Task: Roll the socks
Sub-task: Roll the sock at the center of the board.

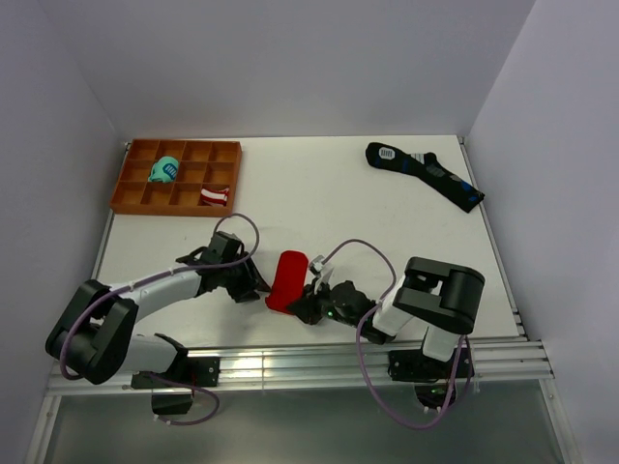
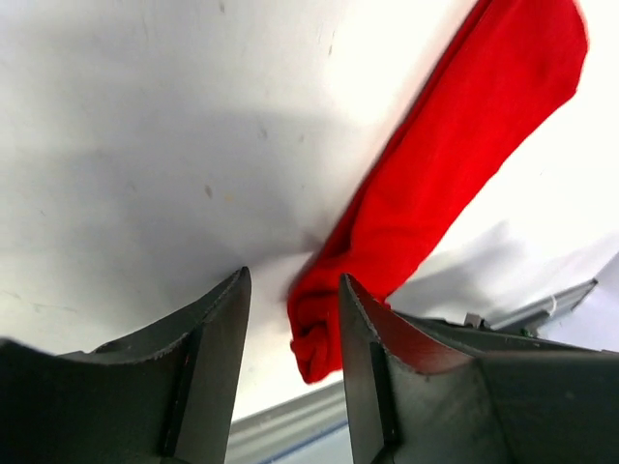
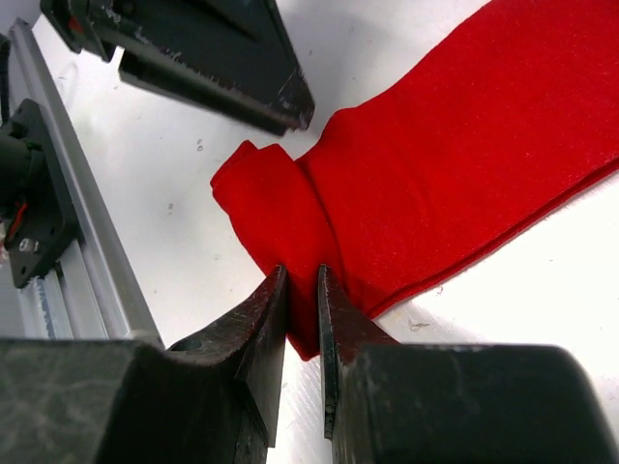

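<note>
We log the socks [image 1: 287, 278] at the desk [image 1: 338, 193] front edge, long axis running near-to-far (near end folded over); right gripper [image 3: 302, 285], narrow, pinches that fold; left gripper [image 2: 293, 290] sits just beside, parted, empty.

White table [image 1: 338, 193] enclosed by plain pale walls [image 1: 290, 58].

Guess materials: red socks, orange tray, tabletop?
Red socks: soft matte knit fabric; it creases and folds at the end.
Orange tray: rigid plastic, probably; thin uniform divider walls.
Tabletop: smooth white hard panel, likely laminate, slight sheen, small scuffs.
</note>
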Controlling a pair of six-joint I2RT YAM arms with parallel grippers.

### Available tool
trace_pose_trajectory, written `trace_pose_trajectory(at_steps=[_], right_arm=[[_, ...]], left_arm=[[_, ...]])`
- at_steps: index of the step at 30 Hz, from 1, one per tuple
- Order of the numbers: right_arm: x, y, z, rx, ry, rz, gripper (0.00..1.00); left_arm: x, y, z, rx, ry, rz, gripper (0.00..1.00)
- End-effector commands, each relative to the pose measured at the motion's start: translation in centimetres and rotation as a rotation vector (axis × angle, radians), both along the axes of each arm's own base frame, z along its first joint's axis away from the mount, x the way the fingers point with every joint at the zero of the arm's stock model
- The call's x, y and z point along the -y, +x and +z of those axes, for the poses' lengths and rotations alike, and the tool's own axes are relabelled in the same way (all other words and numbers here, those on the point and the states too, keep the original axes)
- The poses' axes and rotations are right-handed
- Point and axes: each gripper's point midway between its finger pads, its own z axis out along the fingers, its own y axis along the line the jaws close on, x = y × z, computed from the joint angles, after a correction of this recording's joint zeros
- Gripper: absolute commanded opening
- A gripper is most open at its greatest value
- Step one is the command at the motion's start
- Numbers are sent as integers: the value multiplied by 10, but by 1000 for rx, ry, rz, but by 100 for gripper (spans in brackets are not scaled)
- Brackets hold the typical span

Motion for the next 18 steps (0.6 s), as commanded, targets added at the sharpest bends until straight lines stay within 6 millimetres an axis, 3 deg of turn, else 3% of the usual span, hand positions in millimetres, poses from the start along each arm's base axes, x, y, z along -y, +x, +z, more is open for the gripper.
trace_pose_trajectory(at_steps=[1, 7, 18], right_arm=[[33, -18, -54, -126, -193, 25, 16], [29, -21, -56, -197, -213, 57, 15], [40, -27, -63, -430, -204, 73, 13]], left_arm=[[-11, 19, 0, 119, 58, 26, 48], [-8, 35, 6, 209, 33, 39, 47], [-6, 33, 25, 359, -69, 78, 48]])
